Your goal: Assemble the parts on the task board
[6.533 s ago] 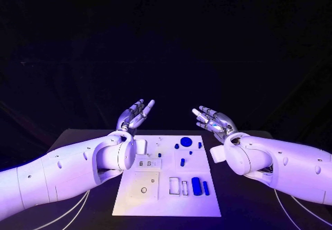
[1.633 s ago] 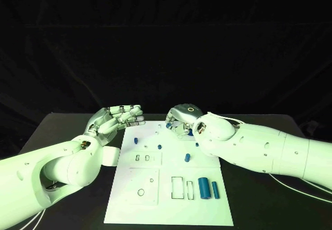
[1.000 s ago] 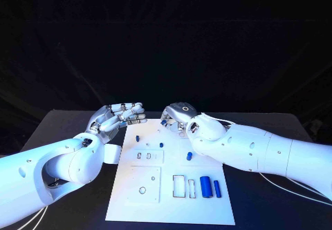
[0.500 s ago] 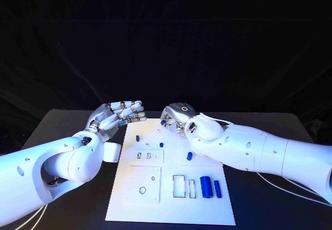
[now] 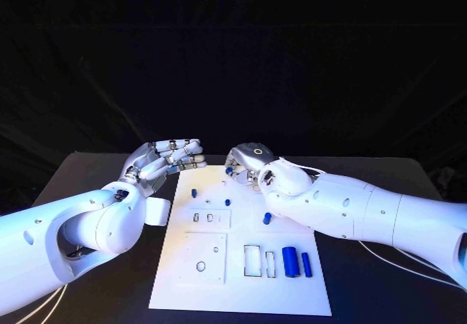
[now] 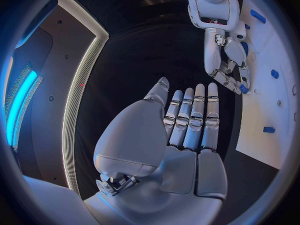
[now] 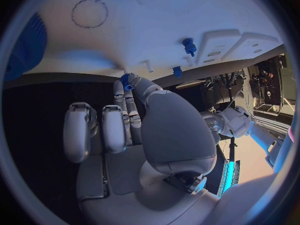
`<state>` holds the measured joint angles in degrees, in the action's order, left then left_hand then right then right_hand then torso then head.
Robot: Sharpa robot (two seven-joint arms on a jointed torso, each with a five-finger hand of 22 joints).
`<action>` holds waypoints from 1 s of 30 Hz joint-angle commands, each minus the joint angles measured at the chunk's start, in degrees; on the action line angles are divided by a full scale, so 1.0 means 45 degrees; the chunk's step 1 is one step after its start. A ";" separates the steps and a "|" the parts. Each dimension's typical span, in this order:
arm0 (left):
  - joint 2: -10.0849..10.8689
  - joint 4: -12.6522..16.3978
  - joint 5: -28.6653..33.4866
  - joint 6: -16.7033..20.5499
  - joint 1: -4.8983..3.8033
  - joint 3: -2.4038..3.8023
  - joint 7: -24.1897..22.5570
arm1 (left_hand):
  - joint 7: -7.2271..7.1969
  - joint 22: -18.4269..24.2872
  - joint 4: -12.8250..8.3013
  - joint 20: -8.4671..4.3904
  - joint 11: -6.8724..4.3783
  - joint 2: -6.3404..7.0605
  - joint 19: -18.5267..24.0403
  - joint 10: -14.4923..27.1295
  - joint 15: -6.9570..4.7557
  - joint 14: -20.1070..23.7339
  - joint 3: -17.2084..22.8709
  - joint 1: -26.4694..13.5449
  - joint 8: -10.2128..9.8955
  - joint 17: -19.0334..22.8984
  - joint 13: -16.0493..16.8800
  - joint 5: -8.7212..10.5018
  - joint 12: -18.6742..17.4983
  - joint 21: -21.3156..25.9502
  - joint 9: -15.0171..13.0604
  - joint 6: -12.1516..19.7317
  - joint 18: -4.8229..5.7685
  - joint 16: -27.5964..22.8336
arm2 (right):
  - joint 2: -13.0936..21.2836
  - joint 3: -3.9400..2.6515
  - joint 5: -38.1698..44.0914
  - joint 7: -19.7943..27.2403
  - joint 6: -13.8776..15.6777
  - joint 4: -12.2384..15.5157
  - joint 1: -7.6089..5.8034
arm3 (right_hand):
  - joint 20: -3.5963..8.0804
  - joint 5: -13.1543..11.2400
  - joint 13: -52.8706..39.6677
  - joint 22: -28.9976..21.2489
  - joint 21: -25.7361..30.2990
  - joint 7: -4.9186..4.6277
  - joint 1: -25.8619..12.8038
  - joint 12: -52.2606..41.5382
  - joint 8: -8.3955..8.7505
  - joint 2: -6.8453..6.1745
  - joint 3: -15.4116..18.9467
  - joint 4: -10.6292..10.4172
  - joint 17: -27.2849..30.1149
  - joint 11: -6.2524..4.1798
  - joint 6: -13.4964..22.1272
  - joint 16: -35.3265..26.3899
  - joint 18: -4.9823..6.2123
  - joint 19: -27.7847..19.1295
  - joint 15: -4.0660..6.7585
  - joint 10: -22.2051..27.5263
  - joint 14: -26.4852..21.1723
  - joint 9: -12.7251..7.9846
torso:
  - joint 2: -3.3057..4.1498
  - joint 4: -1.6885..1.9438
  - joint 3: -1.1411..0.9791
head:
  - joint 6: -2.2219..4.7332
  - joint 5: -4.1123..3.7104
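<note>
The white task board (image 5: 243, 290) lies lengthwise in the middle of the black table. My right hand (image 5: 249, 165) hangs over its far edge, fingers curled down, pinching a small blue toothed part (image 7: 127, 80) between thumb and fingertip; the same part (image 5: 229, 171) peeks out below the hand. My left hand (image 5: 165, 159) hovers beside the board's far left corner, holding nothing, with its fingers (image 6: 191, 121) stretched out side by side. In the left wrist view the right hand (image 6: 225, 60) is over the board (image 6: 265, 110).
On the board stand small blue pegs (image 5: 193, 194) (image 5: 227, 202) (image 5: 266, 218). A thick blue cylinder (image 5: 289, 262) and a slim one (image 5: 306, 264) lie beside two rectangular slots (image 5: 252, 260). A large blue disc (image 7: 25, 45) lies near a round outline (image 7: 89, 12).
Since the earliest frame the right hand has turned down over the board's far edge and closed on a small blue part. Over the last second both hands have barely shifted.
</note>
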<state>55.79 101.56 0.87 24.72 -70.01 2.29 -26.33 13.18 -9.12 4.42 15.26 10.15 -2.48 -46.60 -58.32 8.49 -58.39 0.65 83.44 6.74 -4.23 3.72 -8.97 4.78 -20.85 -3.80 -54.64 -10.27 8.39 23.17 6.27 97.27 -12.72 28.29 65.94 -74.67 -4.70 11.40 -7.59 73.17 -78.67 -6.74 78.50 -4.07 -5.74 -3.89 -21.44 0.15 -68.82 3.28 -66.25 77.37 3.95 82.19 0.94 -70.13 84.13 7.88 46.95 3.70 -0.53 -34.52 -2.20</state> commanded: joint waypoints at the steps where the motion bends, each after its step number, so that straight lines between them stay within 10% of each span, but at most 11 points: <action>1: -0.0019 0.0037 0.0013 -0.0275 -0.0034 0.0012 -0.0028 | 0.0113 0.0022 -0.0004 -0.0011 0.0107 0.0012 -0.0090 0.0008 -0.0036 -0.0078 0.0048 -0.0103 -0.0081 0.0021 -0.0006 -0.0003 -0.0045 -0.0052 0.0014 -0.0004 -0.0052 -0.0069 | -0.0070 0.0003 0.0122 -0.0224 -0.0242 -0.0128 0.0013 | -0.0016 -0.0055 -0.0018 0.0012 -0.0084 -0.0020 -0.0027 -0.0028 -0.0015 0.0073 -0.0066 0.0008 -0.0016 0.0032 -0.0047 0.0046 -0.0119 0.0080 0.0053 -0.0066 0.0540 0.0064 | -0.0002 -0.0010 -0.0002 | 0.0011 -0.0002; 20: -0.0035 0.0061 0.0013 -0.0267 -0.0083 0.0012 -0.0013 | 0.0113 0.0022 -0.0004 -0.0011 0.0107 0.0012 -0.0090 0.0008 -0.0036 -0.0078 0.0048 -0.0103 -0.0081 0.0021 -0.0006 -0.0003 -0.0045 -0.0052 0.0014 -0.0004 -0.0052 -0.0069 | -0.0346 0.0001 0.0052 -0.0242 -0.0657 -0.0494 0.0012 | -0.0044 -0.0222 0.0005 -0.0017 -0.0052 -0.0061 -0.0190 0.0074 0.0095 -0.0061 -0.0153 -0.0079 -0.0041 0.0090 0.0119 0.0079 -0.0109 0.0036 0.0011 0.0129 0.0536 0.0095 | 0.0026 0.0002 0.0009 | 0.0045 0.0013; 30: -0.0029 0.0033 0.0013 -0.0272 -0.0101 0.0011 0.0013 | 0.0113 0.0022 -0.0004 -0.0011 0.0107 0.0012 -0.0090 0.0008 -0.0036 -0.0078 0.0048 -0.0103 -0.0081 0.0021 -0.0006 -0.0003 -0.0045 -0.0052 0.0014 -0.0004 -0.0052 -0.0069 | -0.0267 0.0001 -0.0060 -0.0152 -0.0594 -0.0433 -0.0010 | -0.0395 -0.0585 0.0271 -0.1487 0.1070 -0.0311 -0.0900 0.0087 0.0501 -0.0940 -0.0091 -0.0465 0.0446 0.0538 0.2425 -0.0210 0.0205 -0.0758 -0.0369 0.2046 0.0359 -0.0412 | 0.0030 -0.0001 0.0000 | 0.0060 0.0033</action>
<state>55.75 101.64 0.89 24.62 -70.38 2.29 -26.06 13.17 -9.08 4.42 15.26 10.15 -2.48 -46.60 -58.32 8.49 -58.39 0.65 83.44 6.75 -4.23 3.72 -8.97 4.78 -20.85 -3.80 -54.64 -10.27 8.39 21.85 6.30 97.00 -13.10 25.99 63.74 -74.69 -6.54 8.94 -6.41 66.76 -74.10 -8.23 74.56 -3.65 -3.62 -7.82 -21.97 -1.85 -66.96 5.65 -55.72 76.55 3.97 79.07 -0.41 -61.19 84.01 6.14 47.09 3.70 -0.51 -34.28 -2.09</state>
